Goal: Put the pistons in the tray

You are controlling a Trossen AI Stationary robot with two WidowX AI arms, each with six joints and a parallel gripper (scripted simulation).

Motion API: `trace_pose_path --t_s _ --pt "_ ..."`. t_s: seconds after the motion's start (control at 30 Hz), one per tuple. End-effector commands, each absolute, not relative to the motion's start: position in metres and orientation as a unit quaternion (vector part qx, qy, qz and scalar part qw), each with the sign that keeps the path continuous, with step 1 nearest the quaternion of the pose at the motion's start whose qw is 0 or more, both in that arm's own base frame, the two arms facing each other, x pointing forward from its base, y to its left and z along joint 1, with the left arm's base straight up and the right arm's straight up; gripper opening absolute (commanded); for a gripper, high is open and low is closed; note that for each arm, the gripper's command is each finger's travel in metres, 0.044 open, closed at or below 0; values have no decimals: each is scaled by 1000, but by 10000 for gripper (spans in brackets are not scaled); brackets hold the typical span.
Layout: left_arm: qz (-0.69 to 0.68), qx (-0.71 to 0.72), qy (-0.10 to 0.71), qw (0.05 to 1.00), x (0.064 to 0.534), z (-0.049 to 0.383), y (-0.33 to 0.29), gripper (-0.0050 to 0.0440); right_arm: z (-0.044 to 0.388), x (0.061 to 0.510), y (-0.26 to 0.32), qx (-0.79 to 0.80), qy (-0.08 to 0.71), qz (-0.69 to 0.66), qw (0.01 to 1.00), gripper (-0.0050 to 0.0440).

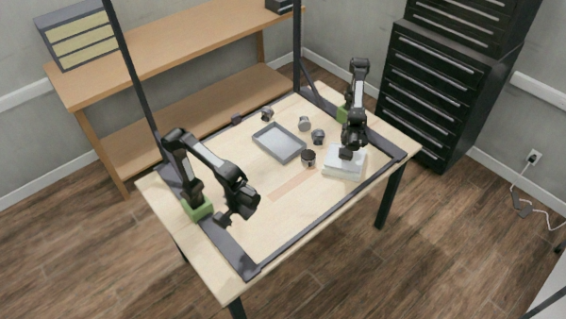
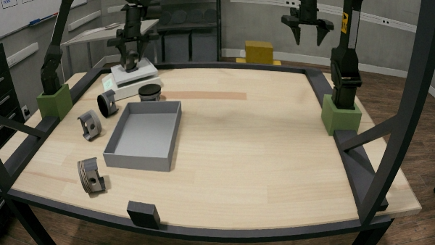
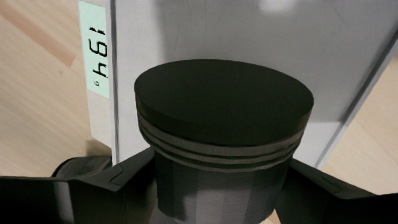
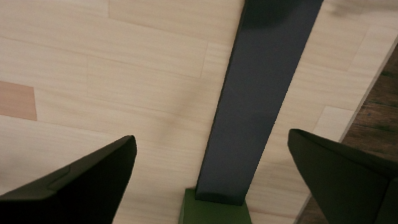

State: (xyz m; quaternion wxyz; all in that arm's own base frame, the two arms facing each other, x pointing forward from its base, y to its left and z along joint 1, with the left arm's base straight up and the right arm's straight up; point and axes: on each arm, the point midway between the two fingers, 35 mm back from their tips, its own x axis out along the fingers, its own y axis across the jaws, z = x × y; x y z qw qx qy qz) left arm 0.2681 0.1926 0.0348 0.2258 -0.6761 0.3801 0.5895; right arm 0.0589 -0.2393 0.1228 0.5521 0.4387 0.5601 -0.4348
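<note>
While left gripper [image 1: 346, 152] [image 2: 132, 67] [image 3: 222, 157] straddles piston [image 2: 133, 59] [image 3: 224, 107], right gripper [image 1: 224, 222] [image 2: 308, 44] [image 4: 212, 135] points down.

Soft, even light; exterior view's edges bow.

The left gripper [image 1: 345, 154] [image 2: 131, 67] [image 3: 213, 152] is black. Between its fingers is a piston [image 2: 132, 57] [image 3: 224, 100] with a very dark top, thin stripes around it under the top, and a grey bottom. Under the gripper, the scale [image 1: 333, 175] [image 2: 134, 87] [image 3: 250, 30] is pale grey and white, with black numbers on a minty green screen [image 2: 108, 84] [image 3: 95, 60]. Near that gripper, the tray [image 1: 269, 152] [image 2: 138, 162] is plain grey. The right gripper [image 1: 224, 221] [image 2: 308, 40] [image 4: 211, 139] is black too. Below it, the table [image 1: 249, 178] [image 2: 217, 145] [image 3: 35, 100] [image 4: 125, 65] is creamy tan with woody lines and a pinky-orange patch [image 1: 292, 186] [image 2: 206, 95] [image 3: 40, 35] [image 4: 17, 101].
</note>
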Motion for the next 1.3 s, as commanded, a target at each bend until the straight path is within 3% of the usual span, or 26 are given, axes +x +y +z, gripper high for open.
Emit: trace_pose_path --t_s 0.0,0.4,0.43,1.27 --pt "585 -681 372 236 272 43 194 255 131 61 -244 430 552 -439 563 400" --pt "585 -681 372 236 272 43 194 255 131 61 -244 430 552 -439 563 400" --pt "585 -681 372 236 272 43 194 378 131 61 -244 430 552 -439 563 400" --pt "582 -685 365 244 274 55 198 378 131 61 -244 430 552 -439 563 400"
